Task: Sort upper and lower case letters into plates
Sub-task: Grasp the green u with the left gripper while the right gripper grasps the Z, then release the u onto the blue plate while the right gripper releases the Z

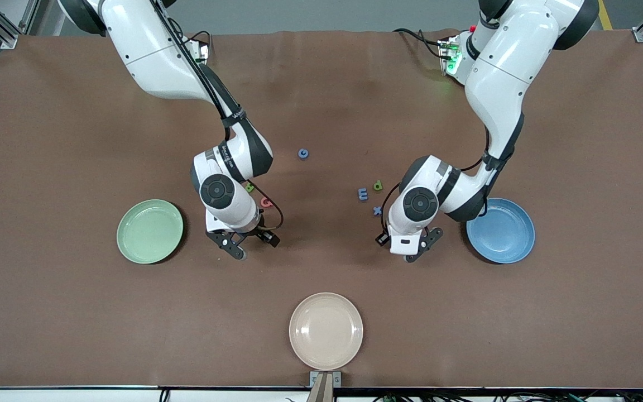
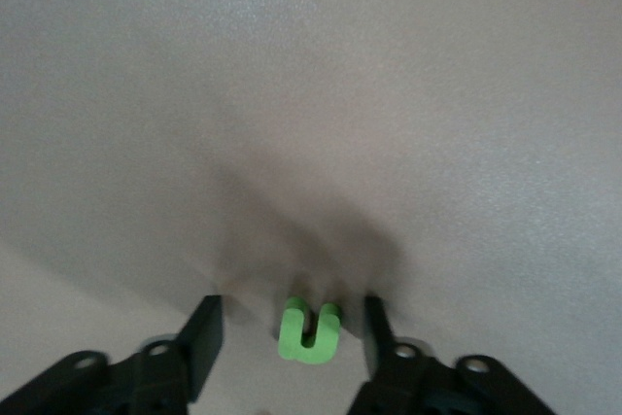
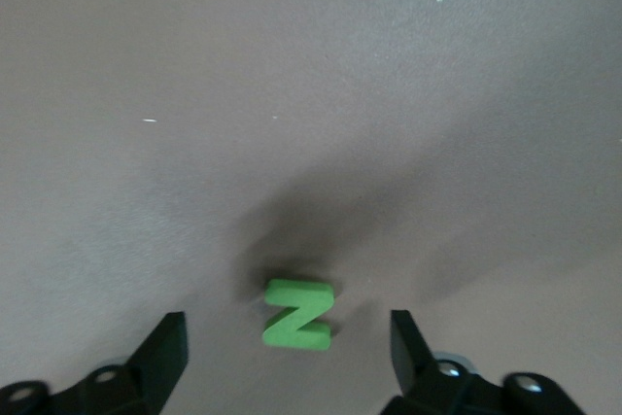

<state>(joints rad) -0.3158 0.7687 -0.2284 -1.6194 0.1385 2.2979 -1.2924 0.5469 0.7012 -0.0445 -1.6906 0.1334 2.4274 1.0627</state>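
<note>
A brown mat point(image 1: 321, 84) covers the table under even light.

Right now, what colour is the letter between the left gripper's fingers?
Green: the letter u, between the left gripper fingers, shows best in the left wrist view.

A beige plate point(image 1: 326, 330) is seen on the brown table mat point(image 1: 76, 312), at the edge nearest the front camera, midway along.
</note>
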